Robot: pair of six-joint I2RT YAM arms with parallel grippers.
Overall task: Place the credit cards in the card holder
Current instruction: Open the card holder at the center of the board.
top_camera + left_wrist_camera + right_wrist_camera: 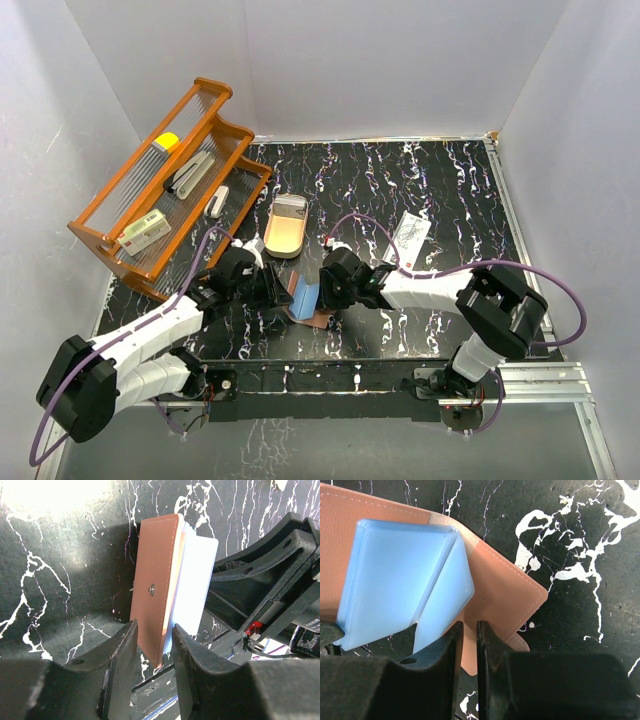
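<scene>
At the upper left of the top view an orange wire rack (160,200) is seen standing on the counter (450,190), with a few small items lodged in it. Below it, the left end effector (155,626) is reached in toward the centre of the frame; it is closing, its fingers (122,652) parted with the lower corner of the leather cover between them. A tan oval tray (270,235) is placed just above the centre. The card holder (152,580) is found at the lower centre, between the two end effectors, opened and stood on edge. Its pale blue inner leaves (395,575) are fanned out from the reddish-brown cover. The right end effector (470,627) is set against it from the right. Its fingers are drawn almost together and leather is seen in the narrow slit, but whether that leather is pinched cannot be told. Further right, a white flat pack (410,235) is laid flat on the counter, well apart from the holder.
</scene>
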